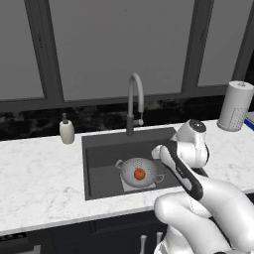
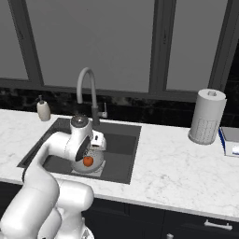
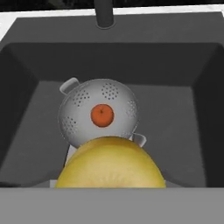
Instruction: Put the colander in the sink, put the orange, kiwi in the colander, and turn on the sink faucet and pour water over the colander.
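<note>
Step in hand: deliver the kiwi (image 3: pixel 111 162) into the colander (image 1: pixel 139 171). The colander sits on the floor of the sink (image 1: pixel 99 163), on the lighter square patch, in front of the faucet (image 1: pixel 134 101). The orange (image 1: pixel 140 174) already lies at the colander's centre.

The gripper (image 3: pixel 111 186) is clamped on the kiwi; in the hand view the fruit bulges large and close at the bottom, hiding the fingertips. The hand hangs above the sink, on the side of the colander away from the faucet.

To do this well, bring the kiwi over the colander's open mouth, lower it close to the rim, and release beside the orange, not on top of it, so neither fruit bounces out.

Materials: the colander is a silver-grey metal bowl with clusters of small holes and two loop handles. The kiwi is yellow, smooth and rounded; it will likely roll. The sink is matte dark grey.
</note>
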